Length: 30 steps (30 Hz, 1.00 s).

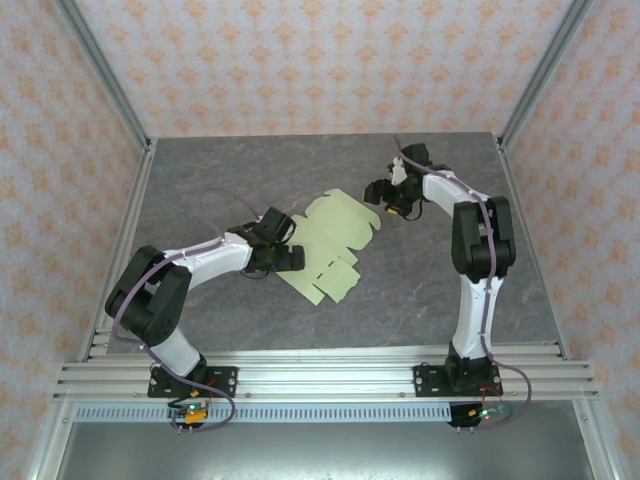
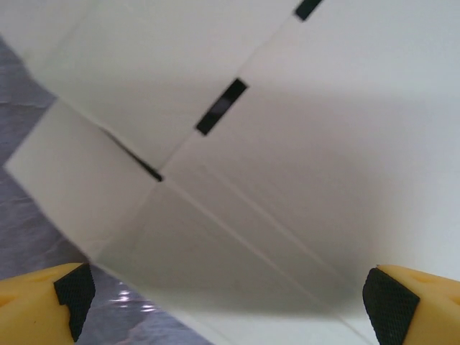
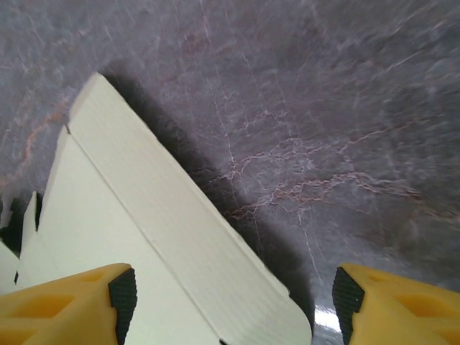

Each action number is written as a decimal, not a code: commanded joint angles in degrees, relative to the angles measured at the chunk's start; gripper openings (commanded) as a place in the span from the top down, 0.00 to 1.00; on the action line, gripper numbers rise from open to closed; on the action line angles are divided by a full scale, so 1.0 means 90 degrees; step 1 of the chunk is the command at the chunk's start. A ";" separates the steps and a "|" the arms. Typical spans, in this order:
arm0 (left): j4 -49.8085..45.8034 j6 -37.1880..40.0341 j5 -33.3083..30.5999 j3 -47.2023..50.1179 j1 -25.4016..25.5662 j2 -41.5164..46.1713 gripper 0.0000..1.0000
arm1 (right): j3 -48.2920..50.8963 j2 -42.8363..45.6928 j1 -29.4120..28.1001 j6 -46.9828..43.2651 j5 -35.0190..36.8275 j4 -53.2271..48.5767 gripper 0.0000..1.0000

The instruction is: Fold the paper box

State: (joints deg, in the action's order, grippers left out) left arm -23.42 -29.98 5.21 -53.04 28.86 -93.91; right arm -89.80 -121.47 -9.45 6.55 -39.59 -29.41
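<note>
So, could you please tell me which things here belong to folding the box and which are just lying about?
For the job:
paper box, a flat sheet
left gripper, open over it
right gripper, open at a flap's edge

Just there:
table
frame rails
patterned walls

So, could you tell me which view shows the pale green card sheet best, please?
Top external: the whole flat pale green die-cut card sheet shows. Left wrist gives creases and slots close up; right wrist, one flap's edge.
</note>
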 commanded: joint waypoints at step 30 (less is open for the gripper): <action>-0.1403 0.0704 -0.2161 -0.0723 0.0026 -0.1006 0.00 | -0.1238 -0.1250 0.0089 -0.0299 -0.1258 -0.1159 0.28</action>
State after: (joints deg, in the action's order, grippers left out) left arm -29.34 -25.74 -9.56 -59.99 29.17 -101.75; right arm -99.13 -129.95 -9.21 3.38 -51.88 -38.50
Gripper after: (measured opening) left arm 0.999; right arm 0.722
